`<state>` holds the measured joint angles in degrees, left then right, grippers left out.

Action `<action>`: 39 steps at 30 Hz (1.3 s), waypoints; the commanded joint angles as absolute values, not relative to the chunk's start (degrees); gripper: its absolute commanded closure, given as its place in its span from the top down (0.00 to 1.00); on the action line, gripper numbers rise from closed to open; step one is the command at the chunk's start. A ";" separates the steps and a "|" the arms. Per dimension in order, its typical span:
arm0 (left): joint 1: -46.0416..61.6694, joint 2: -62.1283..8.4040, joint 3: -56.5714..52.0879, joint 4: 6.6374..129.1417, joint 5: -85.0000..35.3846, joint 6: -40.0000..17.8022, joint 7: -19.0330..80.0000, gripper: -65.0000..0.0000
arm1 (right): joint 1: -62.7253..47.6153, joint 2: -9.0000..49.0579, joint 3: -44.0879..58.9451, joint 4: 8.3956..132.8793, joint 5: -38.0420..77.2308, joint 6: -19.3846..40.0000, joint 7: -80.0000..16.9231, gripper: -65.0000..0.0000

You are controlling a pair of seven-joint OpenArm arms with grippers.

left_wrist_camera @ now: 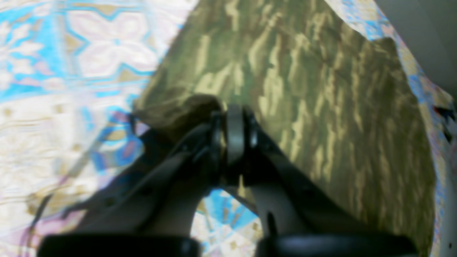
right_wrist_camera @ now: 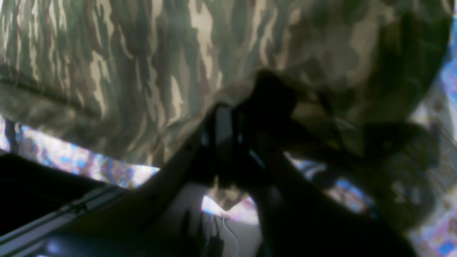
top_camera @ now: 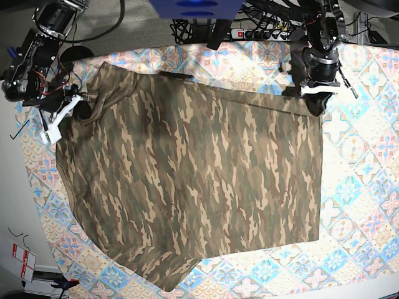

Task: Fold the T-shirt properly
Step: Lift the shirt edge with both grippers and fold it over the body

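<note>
The camouflage T-shirt (top_camera: 199,174) is held up off the table along its far edge by both grippers, the rest spread toward the near side, with one sleeve poking out at the near edge. On the right of the base view my left gripper (top_camera: 310,99) is shut on the shirt's far right corner. The left wrist view shows the cloth (left_wrist_camera: 303,89) bunched between the closed left gripper (left_wrist_camera: 234,117). At the far left corner my right gripper (top_camera: 84,101) is shut on a fold of the shirt. The right wrist view has the fabric (right_wrist_camera: 125,71) draped over the closed right gripper (right_wrist_camera: 228,121) and lifted off the cloth below.
A pastel blue-pink patterned tablecloth (top_camera: 361,187) covers the table and shows around the shirt. Cables and a red-and-white object (top_camera: 268,31) lie beyond the table's left edge. The table's left edge (top_camera: 25,149) runs close to the right arm.
</note>
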<state>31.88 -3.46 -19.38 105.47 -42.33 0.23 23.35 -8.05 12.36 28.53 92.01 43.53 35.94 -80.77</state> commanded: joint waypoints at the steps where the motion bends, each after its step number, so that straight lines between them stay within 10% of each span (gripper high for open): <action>1: 31.60 -3.65 -20.09 106.24 -42.59 -0.13 21.93 0.00 | -6.73 13.67 28.26 92.35 44.53 36.09 -80.00 0.00; 39: 24.84 -3.56 -19.91 99.56 -42.15 0.92 21.93 0.00 | 9.10 14.73 27.03 82.24 38.20 35.30 -80.00 0.00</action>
<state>24.88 -3.18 -19.84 98.61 -42.09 1.37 23.00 7.94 13.67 27.00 81.41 37.26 35.29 -80.82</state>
